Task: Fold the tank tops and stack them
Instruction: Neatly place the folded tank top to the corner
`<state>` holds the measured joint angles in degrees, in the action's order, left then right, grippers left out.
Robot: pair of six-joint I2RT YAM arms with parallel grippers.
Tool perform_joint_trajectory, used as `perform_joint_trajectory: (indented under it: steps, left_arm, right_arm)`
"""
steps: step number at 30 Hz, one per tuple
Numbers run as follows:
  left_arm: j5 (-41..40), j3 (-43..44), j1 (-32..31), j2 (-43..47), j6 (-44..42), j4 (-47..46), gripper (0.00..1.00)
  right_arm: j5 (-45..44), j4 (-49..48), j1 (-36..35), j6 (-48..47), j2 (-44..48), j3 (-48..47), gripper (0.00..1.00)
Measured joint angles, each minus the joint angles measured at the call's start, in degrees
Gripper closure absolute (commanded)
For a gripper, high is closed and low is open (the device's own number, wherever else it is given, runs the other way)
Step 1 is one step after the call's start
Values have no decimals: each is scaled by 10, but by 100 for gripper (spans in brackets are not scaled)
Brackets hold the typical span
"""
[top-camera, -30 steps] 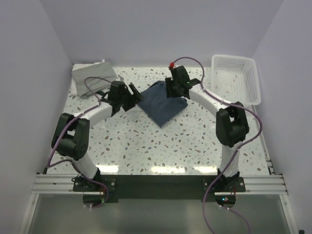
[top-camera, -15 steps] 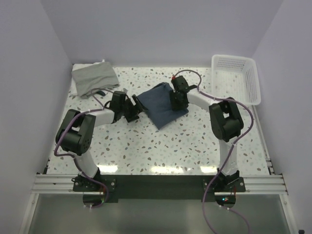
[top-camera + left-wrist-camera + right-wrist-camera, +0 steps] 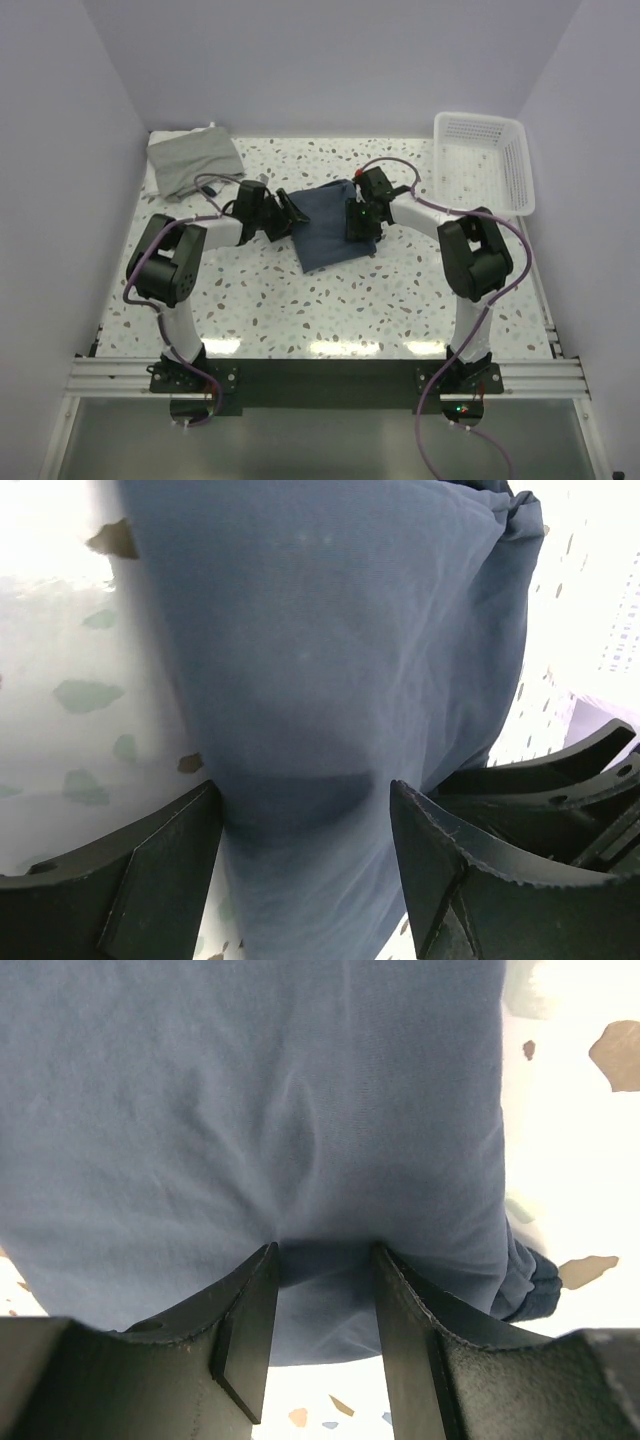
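The navy tank top (image 3: pixel 328 238) lies folded into a rough rectangle at the table's middle. My left gripper (image 3: pixel 290 214) sits at its left edge and my right gripper (image 3: pixel 358 222) at its right edge. In the left wrist view the blue cloth (image 3: pixel 330 650) runs between the wide-apart jaws of the left gripper (image 3: pixel 305 785), which do not pinch it. In the right wrist view the right gripper (image 3: pixel 325 1248) stands open with its tips resting on the cloth (image 3: pixel 250 1100), which creases slightly there. The grey tank top (image 3: pixel 193 160) lies folded at the far left corner.
A white mesh basket (image 3: pixel 480 121) stands at the far right corner. Both arms reach inward over the speckled table (image 3: pixel 300 300), their elbows near the left and right sides. Cables loop above each forearm.
Both grippers have drawn toward the near side with the navy top, which has turned from a diagonal lie to nearly square with the table. The left jaws have narrowed a little.
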<state>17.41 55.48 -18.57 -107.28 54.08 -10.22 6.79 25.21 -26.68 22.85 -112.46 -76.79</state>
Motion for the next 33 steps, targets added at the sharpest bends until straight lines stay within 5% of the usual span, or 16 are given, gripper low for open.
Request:
perform_joint_trajectory:
  steps: [4, 10, 15, 18, 21, 33]
  left_arm:
    - [-16, 11, -13, -8, -12, 0, 30]
    - [-34, 18, -20, -19, -23, 6, 52]
    - [-52, 48, -27, -34, -46, 40, 81]
    - [-64, 66, -29, -40, -63, 68, 100]
    - [-90, 103, -36, -48, -90, 118, 100]
    - [-298, 349, 9, -148, -242, 317, 100]
  right_arm:
    - [11, 0, 1, 6, 0, 0, 54]
    - [24, -2, 4, 9, 0, 0, 54]
    - [33, -4, 5, 12, 0, 0, 51]
    - [37, -6, 5, 15, 0, 0, 41]
    - [42, -7, 4, 17, 4, 0, 33]
    - [32, 3, 4, 21, 165, 19, 29]
